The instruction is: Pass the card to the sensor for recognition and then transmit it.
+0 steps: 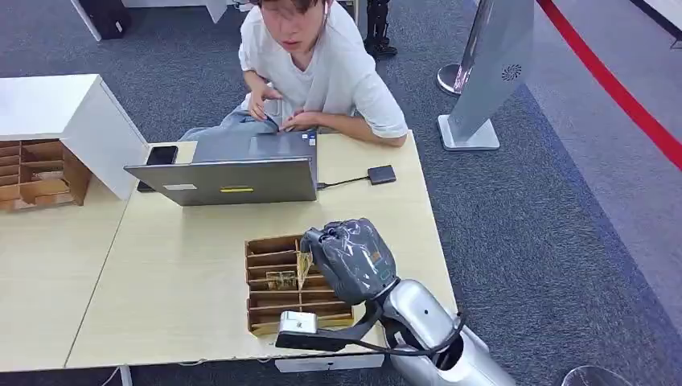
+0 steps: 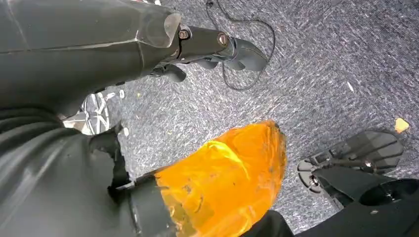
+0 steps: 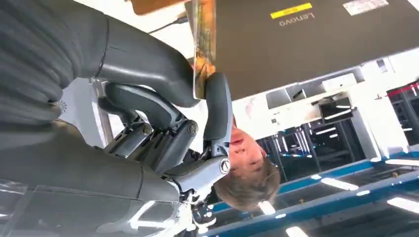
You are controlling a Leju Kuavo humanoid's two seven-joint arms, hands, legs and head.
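Pale wooden surface (image 1: 185,273) is carrying a slotted tray (image 1: 273,291) | right hand (image 1: 351,257) is pinching the card (image 3: 203,47) above it, apparently just lifted | left hand (image 2: 148,54) is hanging with fingers loosely curled, holding nothing | next: carrying it to the dark sensor (image 1: 381,174) beside the laptop (image 1: 233,173).

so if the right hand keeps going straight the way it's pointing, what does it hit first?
Most likely the back of the laptop lid. The right hand, pinching a card above the wooden organiser, points at it across bare table; depth is hard to judge.
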